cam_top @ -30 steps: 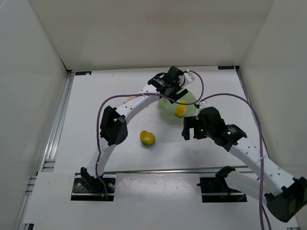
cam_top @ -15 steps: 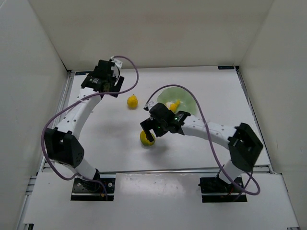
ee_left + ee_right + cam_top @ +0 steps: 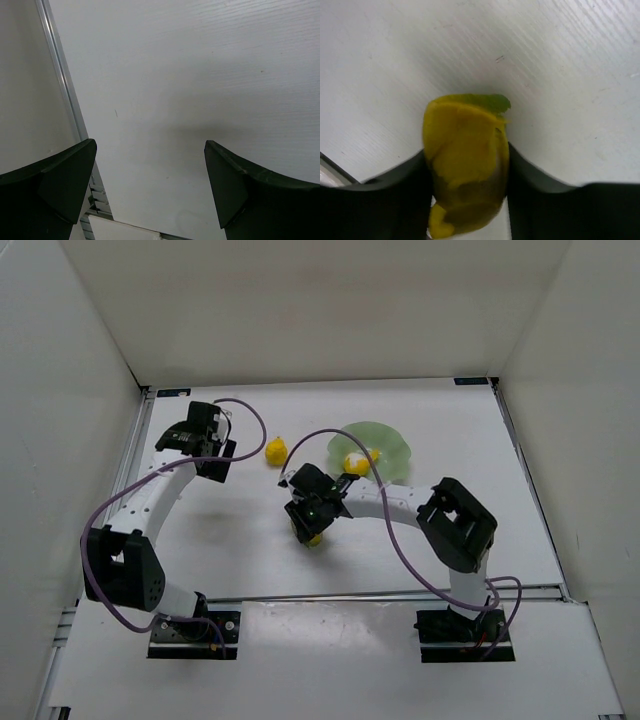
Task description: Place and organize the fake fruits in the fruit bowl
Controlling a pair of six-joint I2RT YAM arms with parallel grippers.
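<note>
Jaws on your right arm (image 3: 400,504) are closed on the yellow-orange ball (image 3: 465,165), one black finger (image 3: 395,195) pressed against each side of it. Its green patch (image 3: 490,102) sits at the end turned toward the white surface (image 3: 240,540). A shadow lies under the fruit, but you cannot tell from either view whether it touches the surface or hangs just clear of it. Seen from above, that arm reaches left across the middle of the scene, and the ball peeks out from under its wrist, nearer to you than the fruit bowl (image 3: 392,440) and to the left of it, apart from its rim.

Jaws on your left arm (image 3: 150,495) stand wide apart with nothing between them. They hang over bare surface at the far left, close to the metal rail (image 3: 60,85) along that edge.

You have the yellow pear (image 3: 276,451) lying on the surface just left of the bowl, between the bowl and the left wrist, touching neither. The yellow-and-white part-peeled piece (image 3: 355,461) sits inside the pale green bowl, toward its near left side. The bowl itself stands right of centre, toward the far side.
</note>
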